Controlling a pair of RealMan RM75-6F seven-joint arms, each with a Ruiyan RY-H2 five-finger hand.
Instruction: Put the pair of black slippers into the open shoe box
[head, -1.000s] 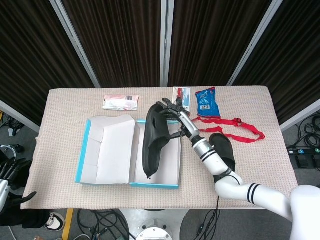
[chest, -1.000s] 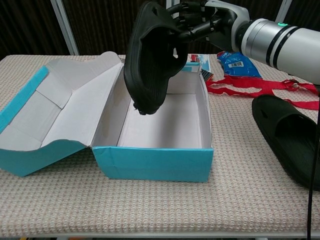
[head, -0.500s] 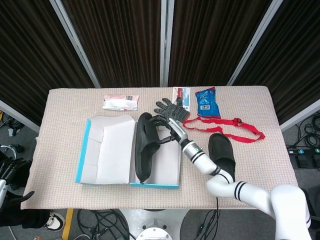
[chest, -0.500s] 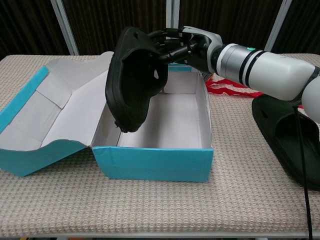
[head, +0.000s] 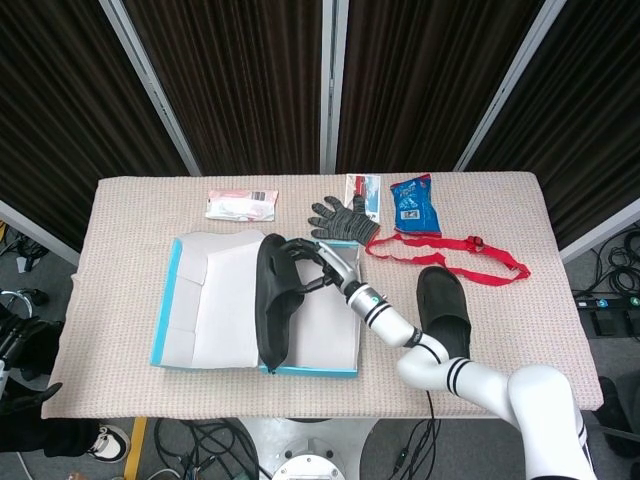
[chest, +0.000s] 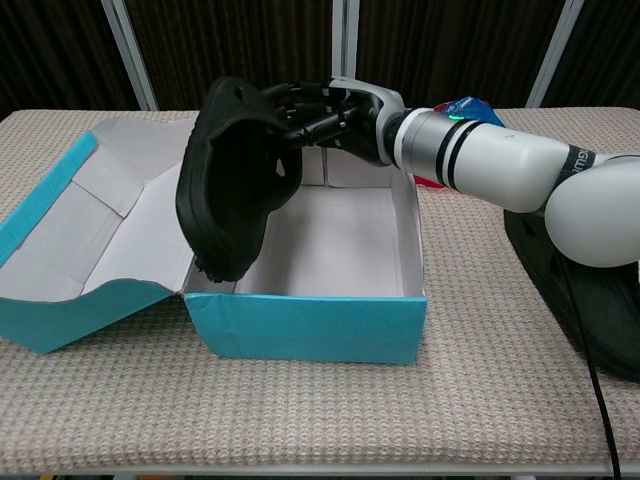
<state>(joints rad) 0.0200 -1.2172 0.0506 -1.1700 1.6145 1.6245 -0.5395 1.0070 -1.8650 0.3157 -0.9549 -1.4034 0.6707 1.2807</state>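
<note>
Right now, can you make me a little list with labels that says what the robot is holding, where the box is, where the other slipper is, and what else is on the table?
Held slipper: black slipper gripped by the right hand, tilted on edge over the box's left side
Box: open shoe box, blue outside, white inside, lid flap folded out to the left
Other slipper: second black slipper lying on the table, right of the box
Left hand: low at the table's left edge, holding nothing
Other stuff: grey glove, red strap, blue packet, pink packet
</note>
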